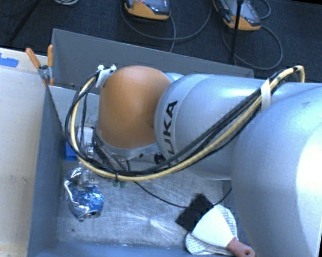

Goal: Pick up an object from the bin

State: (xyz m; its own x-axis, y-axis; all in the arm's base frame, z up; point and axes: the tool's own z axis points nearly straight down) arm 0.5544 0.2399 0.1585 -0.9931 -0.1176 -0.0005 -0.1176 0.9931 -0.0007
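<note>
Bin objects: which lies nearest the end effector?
The crumpled silver-and-blue foil wad, lower left, beside the end effector; the black block and white fan-shaped brush lie lower right.

The bin (41, 197) is grey, its floor paler with whitish scuffs. The arm (210, 126) above it is silver-grey with black lettering. Its cover (128, 104) is orange-brown, looped by black and yellow cables (78, 118). By the bin's left wall shows a small blue piece (70, 152). In the bin's lower left lies a crumpled silver wad (80, 197) flecked with blue. Near the bin's lower right rim sit a black block (194, 212) and a white fan-shape (215, 225) with a reddish-pink handle (242, 251).
</note>
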